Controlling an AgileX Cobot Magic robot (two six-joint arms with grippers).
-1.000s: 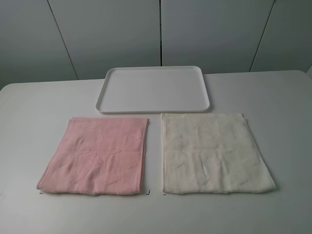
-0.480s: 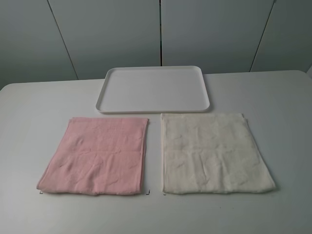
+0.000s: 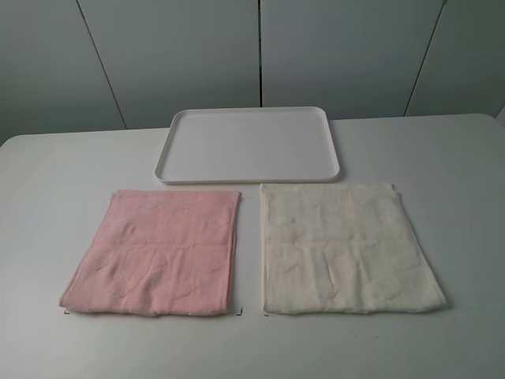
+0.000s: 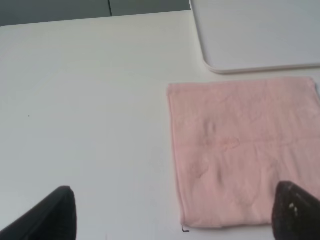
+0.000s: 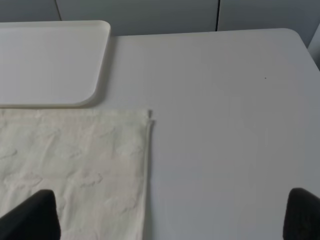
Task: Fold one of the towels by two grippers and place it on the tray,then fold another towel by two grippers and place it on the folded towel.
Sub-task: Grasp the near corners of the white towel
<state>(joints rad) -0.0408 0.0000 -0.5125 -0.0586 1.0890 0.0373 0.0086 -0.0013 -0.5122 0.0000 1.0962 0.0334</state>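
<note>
Cream towel [image 3: 347, 246] lies flat on the tabletop [image 3: 63, 174] just before the tray [image 3: 248, 146], beside the pink towel [image 3: 158, 251]; my left claw [image 4: 175, 212] and right claw [image 5: 170, 215] both stand wide apart, empty; risk: uneven corner pinches could let soft terry slip and the fold goes crooked.
</note>
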